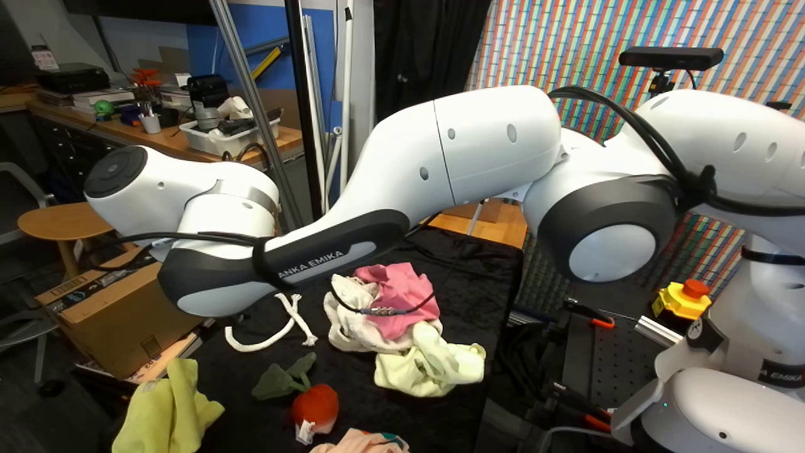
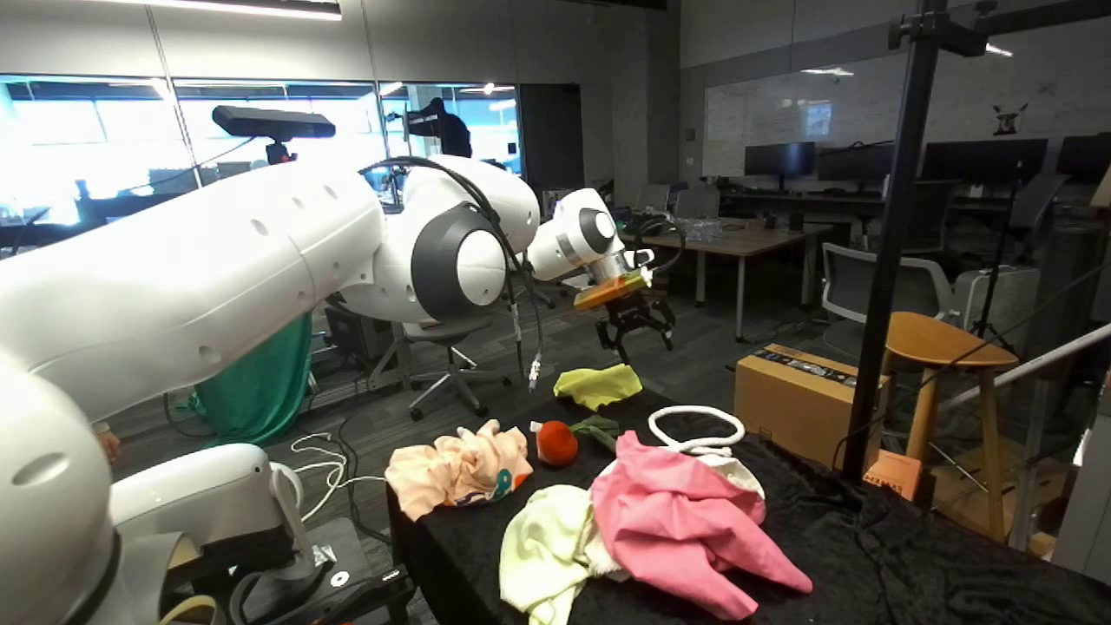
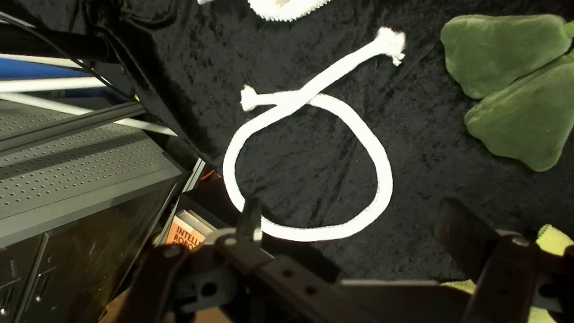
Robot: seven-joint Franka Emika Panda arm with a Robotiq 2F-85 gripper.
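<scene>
In an exterior view, a white rope (image 1: 250, 348) curls on the black-draped surface (image 1: 478, 270), left of a pink cloth (image 1: 405, 296). In an exterior view, the claw (image 2: 636, 334) hangs empty, fingers apart, above and slightly left of the rope. In the wrist view, the rope's loop spreads ahead of the claw, nearer the finger at left, its strands crossing on the far side.

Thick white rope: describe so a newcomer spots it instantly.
Find the table draped in black cloth. Beside the green plush leaves lies the thick white rope. Unlike the crumpled white cloth nearby, it makes one loop, crossing itself near frayed ends.
</scene>
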